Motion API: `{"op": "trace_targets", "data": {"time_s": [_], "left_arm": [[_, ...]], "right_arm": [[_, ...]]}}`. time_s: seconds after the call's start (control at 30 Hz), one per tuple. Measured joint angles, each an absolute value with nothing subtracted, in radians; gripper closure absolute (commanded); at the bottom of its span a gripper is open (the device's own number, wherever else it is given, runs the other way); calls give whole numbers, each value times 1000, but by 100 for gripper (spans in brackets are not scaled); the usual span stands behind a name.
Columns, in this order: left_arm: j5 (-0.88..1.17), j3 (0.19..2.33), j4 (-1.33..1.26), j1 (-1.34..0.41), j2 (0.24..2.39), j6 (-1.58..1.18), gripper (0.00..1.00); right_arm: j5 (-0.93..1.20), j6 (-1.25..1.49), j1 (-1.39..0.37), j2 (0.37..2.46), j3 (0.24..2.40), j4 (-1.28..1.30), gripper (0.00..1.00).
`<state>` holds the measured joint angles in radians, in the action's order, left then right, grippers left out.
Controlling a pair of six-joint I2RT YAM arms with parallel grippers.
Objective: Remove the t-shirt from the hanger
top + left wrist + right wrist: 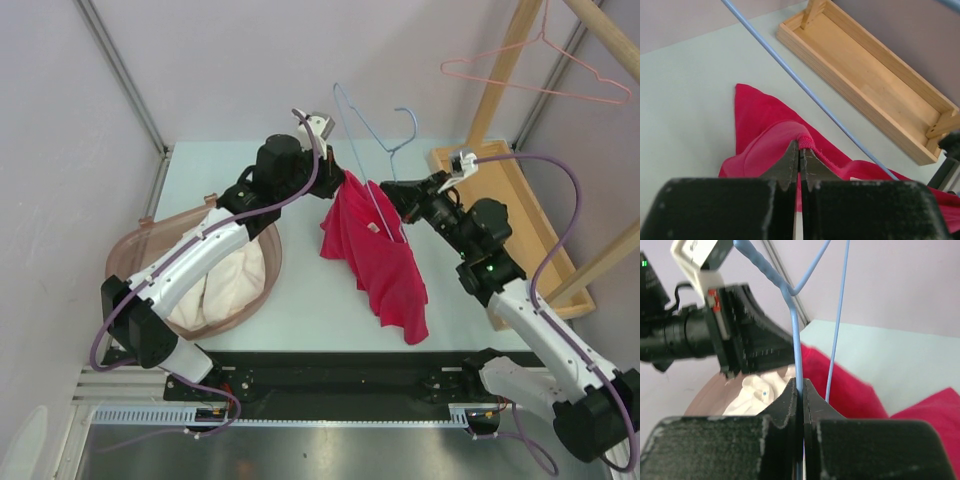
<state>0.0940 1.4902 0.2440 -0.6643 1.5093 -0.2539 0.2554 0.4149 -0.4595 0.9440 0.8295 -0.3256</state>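
At the near edge, the two arm bases sat on a black mounting plate (330,375), beyond which the pale green table (300,310) spread out smooth and matte. On its left side stood a brown translucent basket (130,240) holding white cloth (235,285). Near the middle of the table was the red t-shirt (385,275): its lower part trailed down onto the surface toward the near edge, while its upper part was raised above the table between the two arms. The left gripper (799,155) had its fingers pressed together on the ribbed edge of the shirt's collar, pinching a small fold of it. Just beside it, the right gripper (801,390) was clamped on a wire of the blue hanger (365,140), whose hook stood up above the shirt and whose lower wires ran down into the red cloth. Farther back on the right, a long wooden tray (520,200) lay at an angle on the table, with wooden posts rising from it. A pink hanger (545,75) hung from a wooden rod (610,30) at the far right corner. Plain pale lilac walls closed in the space, with a metal post (120,75) slanting along the left one.
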Motion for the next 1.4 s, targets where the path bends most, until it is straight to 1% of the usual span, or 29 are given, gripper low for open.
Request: {"op": "trace_targets", "data": {"time_s": [0.2,0.3,0.47,0.6,0.67,0.7,0.73,0.8,0.83,0.93,1.0,1.07,1.13,1.4], "left_arm": [[133,1468,250,-664,1509,-263,100],[162,1446,251,-664,1510,-273,100],[215,1442,256,-664,1529,-298,100],[260,1482,280,-671,1601,-315,99],[268,1520,302,-682,1650,-315,97],[267,1541,312,-691,1674,-315,95],[266,1555,319,-702,1695,-315,88],[266,1577,336,-736,1729,-315,77],[266,1580,340,-750,1736,-312,59],[264,1581,363,-796,1742,-308,35],[262,1580,360,-820,1738,-300,29],[256,1571,357,-835,1723,-294,18],[254,1555,358,-838,1690,-281,16],[250,1504,340,-874,1488,-224,14]], "right_arm": [[167,413,-481,1096,986,-355,100],[68,415,-487,1162,1131,-297,100],[-120,411,-488,1235,1379,-114,100],[-229,385,-487,1209,1425,0,100],[-268,372,-487,1186,1424,59,100],[-284,364,-487,1173,1422,84,100],[-298,360,-487,1159,1421,112,100],[-321,347,-487,1125,1413,151,100],[-329,343,-487,1108,1408,167,100],[-352,337,-487,1038,1391,223,100],[-356,339,-486,995,1383,258,100],[-359,341,-485,956,1374,293,100],[-360,346,-485,925,1363,325,100],[-366,368,-485,890,1343,427,100]]}}
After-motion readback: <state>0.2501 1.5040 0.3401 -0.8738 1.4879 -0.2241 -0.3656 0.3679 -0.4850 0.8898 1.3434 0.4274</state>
